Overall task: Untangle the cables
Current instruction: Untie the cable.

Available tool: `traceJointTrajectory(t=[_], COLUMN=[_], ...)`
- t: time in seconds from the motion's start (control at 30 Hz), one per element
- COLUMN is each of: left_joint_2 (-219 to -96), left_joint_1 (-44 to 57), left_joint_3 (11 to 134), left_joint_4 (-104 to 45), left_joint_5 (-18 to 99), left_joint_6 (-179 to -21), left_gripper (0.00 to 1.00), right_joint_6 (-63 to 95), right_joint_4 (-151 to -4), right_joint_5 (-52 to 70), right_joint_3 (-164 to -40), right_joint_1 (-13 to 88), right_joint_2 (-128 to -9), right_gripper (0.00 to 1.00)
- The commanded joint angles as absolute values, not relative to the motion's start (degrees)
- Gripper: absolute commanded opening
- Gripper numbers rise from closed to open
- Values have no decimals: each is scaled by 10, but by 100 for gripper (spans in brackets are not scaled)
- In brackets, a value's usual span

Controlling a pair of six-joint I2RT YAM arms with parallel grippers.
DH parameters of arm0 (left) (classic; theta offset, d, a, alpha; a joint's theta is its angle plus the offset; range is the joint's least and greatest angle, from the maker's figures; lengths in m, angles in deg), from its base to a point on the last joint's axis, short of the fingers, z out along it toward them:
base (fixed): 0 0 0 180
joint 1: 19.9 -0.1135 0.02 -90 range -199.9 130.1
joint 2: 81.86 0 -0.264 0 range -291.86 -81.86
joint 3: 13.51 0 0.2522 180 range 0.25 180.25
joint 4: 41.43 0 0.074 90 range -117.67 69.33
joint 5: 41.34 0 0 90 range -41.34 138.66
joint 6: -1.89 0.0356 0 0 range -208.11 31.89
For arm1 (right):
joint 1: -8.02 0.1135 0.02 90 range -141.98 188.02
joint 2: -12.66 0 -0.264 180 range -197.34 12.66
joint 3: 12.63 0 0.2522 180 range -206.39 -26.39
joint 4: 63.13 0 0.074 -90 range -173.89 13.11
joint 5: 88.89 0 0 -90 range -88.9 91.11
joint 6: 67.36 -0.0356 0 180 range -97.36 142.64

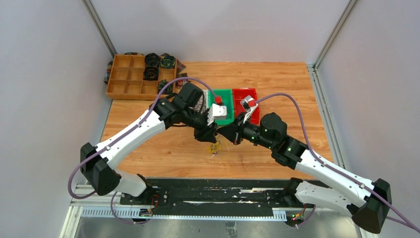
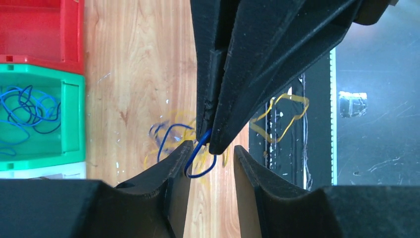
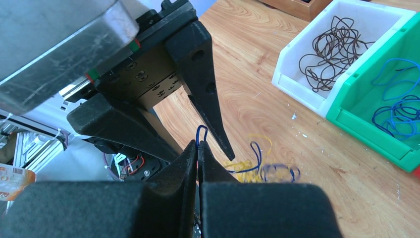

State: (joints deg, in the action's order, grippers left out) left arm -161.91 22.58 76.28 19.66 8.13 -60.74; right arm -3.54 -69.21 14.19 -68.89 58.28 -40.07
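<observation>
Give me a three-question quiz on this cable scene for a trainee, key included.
1. True or false: the right gripper is shut on a blue cable.
2. The cables in the green bin are: A yellow, B blue, C dark brown.
3. Fill in: the ___ gripper is open, its fingers either side of that blue cable's loop.
Key: 1 true; 2 B; 3 left gripper.
</observation>
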Motion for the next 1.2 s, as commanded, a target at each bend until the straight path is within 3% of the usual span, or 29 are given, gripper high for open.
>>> traceJointTrajectory(t=[0.0, 0.1, 0.3, 0.47, 0.7, 0.73, 0.93, 1.17], left_joint_2=[-1604, -1601, -1595, -1576, -1577, -1580, -1596, -1597], left_joint_1=[227, 227, 227, 227, 227, 227, 227, 227], left_joint_3=[753, 755, 740, 733, 748, 755, 804, 824], left_joint_4=[148, 147, 144, 137, 130, 132, 182, 198], left_joint_5=[51, 56, 102, 116, 148, 167, 156, 137], left_joint_6=[-640, -641, -636, -646, -703, -716, -741, -747], left_gripper=[40, 35, 1, 1, 1, 1, 1, 1], right_joint_6=[-40, -41, -39, -40, -31, -24, 23, 90], right_joint_4=[-668, -667, -671, -677, -702, -696, -534, -481], right_joint_5=[153, 153, 137, 114, 63, 60, 64, 79], right_joint_3=[-691, -688, -681, -665, -612, -592, -481, -545], right_joint_1=[591, 591, 591, 591, 591, 591, 597, 621], right_joint_2=[-393, -391, -374, -347, -287, -273, -226, -342], right_gripper=[1, 1, 1, 3, 54, 57, 60, 63])
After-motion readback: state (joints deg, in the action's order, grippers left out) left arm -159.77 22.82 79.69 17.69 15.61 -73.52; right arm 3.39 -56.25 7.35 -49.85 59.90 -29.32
